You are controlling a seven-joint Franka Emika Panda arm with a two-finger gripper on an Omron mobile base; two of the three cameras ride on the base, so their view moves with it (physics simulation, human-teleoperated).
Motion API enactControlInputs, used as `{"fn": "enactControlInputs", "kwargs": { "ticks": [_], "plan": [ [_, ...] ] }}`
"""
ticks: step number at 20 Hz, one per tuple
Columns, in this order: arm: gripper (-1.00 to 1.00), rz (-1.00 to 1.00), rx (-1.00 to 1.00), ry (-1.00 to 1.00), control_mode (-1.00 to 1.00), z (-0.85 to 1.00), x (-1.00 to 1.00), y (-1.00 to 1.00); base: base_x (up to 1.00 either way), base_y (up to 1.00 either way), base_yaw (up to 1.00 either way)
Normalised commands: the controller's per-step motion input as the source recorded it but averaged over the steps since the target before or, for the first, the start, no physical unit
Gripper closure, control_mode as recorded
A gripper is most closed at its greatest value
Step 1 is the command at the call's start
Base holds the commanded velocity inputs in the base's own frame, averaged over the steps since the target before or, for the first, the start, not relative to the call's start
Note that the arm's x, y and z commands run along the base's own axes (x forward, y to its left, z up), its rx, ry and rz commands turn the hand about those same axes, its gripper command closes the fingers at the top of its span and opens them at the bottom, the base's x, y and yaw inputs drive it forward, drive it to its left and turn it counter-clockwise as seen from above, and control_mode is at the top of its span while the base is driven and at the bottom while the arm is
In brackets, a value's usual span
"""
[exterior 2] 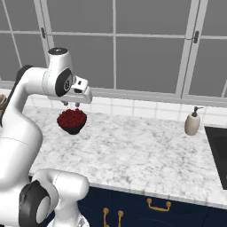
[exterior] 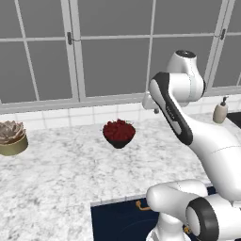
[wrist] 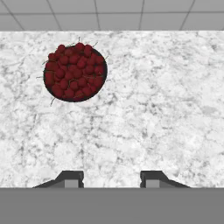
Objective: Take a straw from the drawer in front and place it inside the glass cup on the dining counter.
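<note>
Hovering claw point(wrist: 111, 178) released, empty | above marble worktop point(wrist: 153, 109) | cherry bowl point(wrist: 75, 72) near

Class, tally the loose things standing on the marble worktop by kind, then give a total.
Bowl of cherries: 1
Potted succulent: 1
Soap dispenser: 1
Total: 3
</note>
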Motion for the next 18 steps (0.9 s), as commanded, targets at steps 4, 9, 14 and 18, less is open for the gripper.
{"fn": "enactControlInputs", "kwargs": {
  "ticks": [4, 9, 14, 18],
  "plan": [
    [-1.0, 0.0, 0.0, 0.0, 1.0, 0.0, 0.0, 0.0, -0.02, 0.0, 0.0],
    [-1.0, 0.0, 0.0, 0.0, 1.0, 0.0, 0.0, 0.0, -0.79, -0.08, -0.03],
    [-1.0, 0.0, 0.0, 0.0, 1.0, 0.0, 0.0, 0.0, -0.62, -0.41, 0.04],
    [-1.0, 0.0, 0.0, 0.0, 1.0, 0.0, 0.0, 0.0, 0.06, -0.69, 0.49]
  ]
}}
